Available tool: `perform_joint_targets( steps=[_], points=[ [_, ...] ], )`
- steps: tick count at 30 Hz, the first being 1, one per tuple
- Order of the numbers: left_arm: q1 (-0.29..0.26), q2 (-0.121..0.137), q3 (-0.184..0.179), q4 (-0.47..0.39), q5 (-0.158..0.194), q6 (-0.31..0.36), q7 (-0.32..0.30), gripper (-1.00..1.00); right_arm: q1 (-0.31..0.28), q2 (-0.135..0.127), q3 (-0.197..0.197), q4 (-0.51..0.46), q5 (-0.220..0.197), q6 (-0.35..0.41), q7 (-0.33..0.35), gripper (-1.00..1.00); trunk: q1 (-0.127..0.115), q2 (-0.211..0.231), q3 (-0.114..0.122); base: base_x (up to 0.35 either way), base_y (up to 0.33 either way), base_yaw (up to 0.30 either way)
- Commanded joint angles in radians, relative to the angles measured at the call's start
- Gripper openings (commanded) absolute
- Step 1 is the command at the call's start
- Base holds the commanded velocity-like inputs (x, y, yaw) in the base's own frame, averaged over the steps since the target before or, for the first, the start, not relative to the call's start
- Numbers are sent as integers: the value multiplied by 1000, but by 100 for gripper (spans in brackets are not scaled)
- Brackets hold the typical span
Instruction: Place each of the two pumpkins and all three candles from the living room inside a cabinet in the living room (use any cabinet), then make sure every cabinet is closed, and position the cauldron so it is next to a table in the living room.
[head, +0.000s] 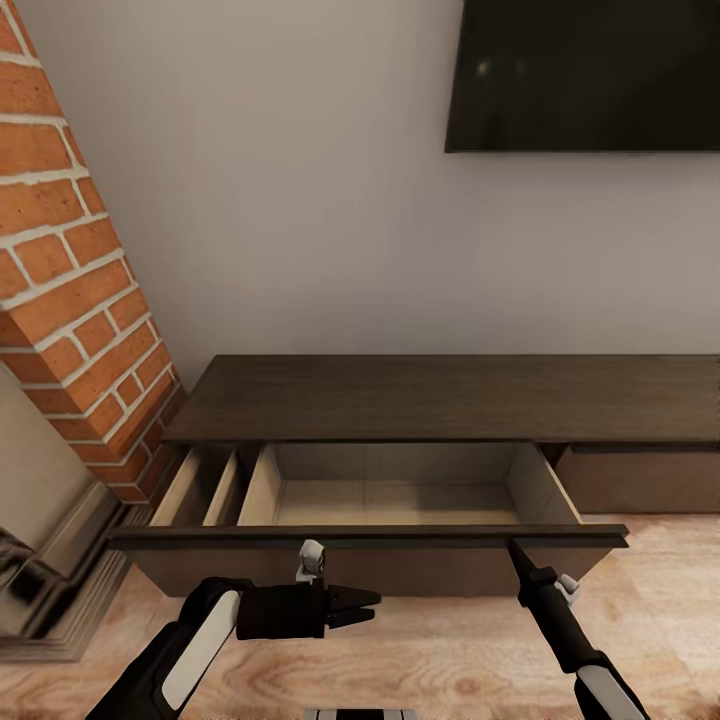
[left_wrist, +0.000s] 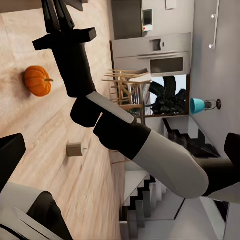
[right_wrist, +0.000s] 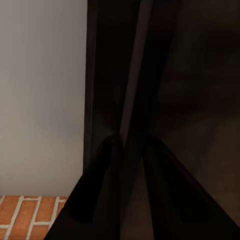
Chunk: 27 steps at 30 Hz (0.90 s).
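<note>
- A long, low dark wooden cabinet stands against a pale wall, beneath a black wall screen and beside a brick column.
- Its wide drawer is pulled out, showing a pale wood inside with nothing in it.
- The right gripper has its tip at the drawer's front edge, near the right end. Its jaws look nearly closed around that thin edge in the right wrist view.
- The left gripper hangs in front of the drawer face, jaws close together, holding nothing.
- In the left wrist view, one pumpkin and one candle sit on the wooden floor, apart from each other and away from the cabinet.
- Risk: the drawer sticks out toward the robot, so a forward move or a low arm swing could knock it shut or jam the right gripper against its edge.
</note>
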Motion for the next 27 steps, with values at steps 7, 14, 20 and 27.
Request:
perform_joint_targets(
  steps=[7, 14, 20, 27],
  points=[
    [-1, 1, -1, 0, 2, 4, -2, 100, -1, 0, 1, -4, -16, 19, 18, -100, 0, 0, -1, -90, 0, 0],
    [-1, 1, -1, 0, 7, 4, -2, 100, -1, 0, 1, -4, -16, 19, 18, -100, 0, 0, -1, -8, 0, 0],
    [-1, 1, -1, 0, 8, 4, -1, 100, -1, 0, 1, -4, -16, 19, 18, -100, 0, 0, -1, -119, 0, 0],
    [-1, 1, -1, 0, 8, 4, -2, 100, -1, 0, 1, -4, -16, 19, 18, -100, 0, 0, -1, -41, 0, 0]
  ],
)
